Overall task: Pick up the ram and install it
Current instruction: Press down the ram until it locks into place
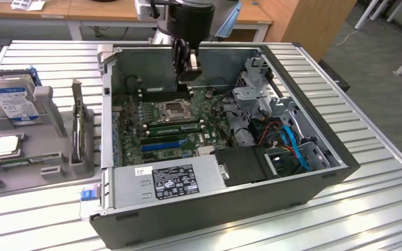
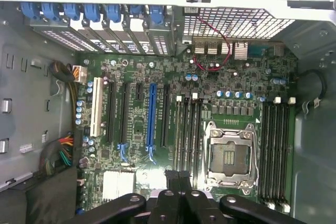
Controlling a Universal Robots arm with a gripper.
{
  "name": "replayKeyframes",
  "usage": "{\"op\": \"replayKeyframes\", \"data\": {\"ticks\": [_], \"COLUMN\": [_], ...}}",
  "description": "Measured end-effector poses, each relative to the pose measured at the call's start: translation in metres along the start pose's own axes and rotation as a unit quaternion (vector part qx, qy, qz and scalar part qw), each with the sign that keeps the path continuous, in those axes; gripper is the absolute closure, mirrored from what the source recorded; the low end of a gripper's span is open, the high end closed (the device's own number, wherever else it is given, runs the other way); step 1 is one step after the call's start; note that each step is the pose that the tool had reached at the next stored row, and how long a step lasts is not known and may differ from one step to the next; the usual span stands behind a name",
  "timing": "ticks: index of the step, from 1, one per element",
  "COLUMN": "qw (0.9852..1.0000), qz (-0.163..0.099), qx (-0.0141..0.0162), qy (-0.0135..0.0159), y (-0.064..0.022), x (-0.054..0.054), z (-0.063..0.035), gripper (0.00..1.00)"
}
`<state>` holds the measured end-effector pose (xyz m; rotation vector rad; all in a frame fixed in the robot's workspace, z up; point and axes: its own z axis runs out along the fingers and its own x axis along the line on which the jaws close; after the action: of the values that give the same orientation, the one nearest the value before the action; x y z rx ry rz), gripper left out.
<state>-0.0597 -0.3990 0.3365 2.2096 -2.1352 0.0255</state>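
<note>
The gripper, closed and holding nothing, hangs above the motherboard, while the ram seems to sit in a slot beside the processor socket, so probably only firm straight pressing remains.

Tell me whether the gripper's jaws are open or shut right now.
Shut. In the wrist view the gripper has its two black fingers pressed together, nothing visible between them, above the motherboard.

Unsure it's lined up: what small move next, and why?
Probably ease straight down: the shut gripper hangs above the board, tips over the end of the slots beside the CPU socket. It does not hold the ram.
</note>
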Motion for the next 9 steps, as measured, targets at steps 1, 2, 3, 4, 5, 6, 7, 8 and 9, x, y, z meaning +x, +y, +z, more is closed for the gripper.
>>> {"op": "replayKeyframes", "data": {"ticks": [1, 2, 3, 4, 5, 6, 7, 8, 9], "qw": [1.0, 1.0, 1.0, 1.0, 1.0, 1.0, 1.0, 1.0, 1.0], "qz": [0.0, 0.0, 0.0, 0.0, 0.0, 0.0, 0.0, 0.0, 0.0], "qx": [0.0, 0.0, 0.0, 0.0, 0.0, 0.0, 0.0, 0.0, 0.0], "qy": [0.0, 0.0, 0.0, 0.0, 0.0, 0.0, 0.0, 0.0, 0.0], "y": [0.0, 0.0, 0.0, 0.0, 0.0, 0.0, 0.0, 0.0, 0.0001], "x": [0.0, 0.0, 0.0, 0.0, 0.0, 0.0, 0.0, 0.0, 0.0], "z": [0.0, 0.0, 0.0, 0.0, 0.0, 0.0, 0.0, 0.0, 0.0], "gripper": [0.89, 0.89, 0.89, 0.89, 0.89, 0.89, 0.89, 0.89, 0.89]}}
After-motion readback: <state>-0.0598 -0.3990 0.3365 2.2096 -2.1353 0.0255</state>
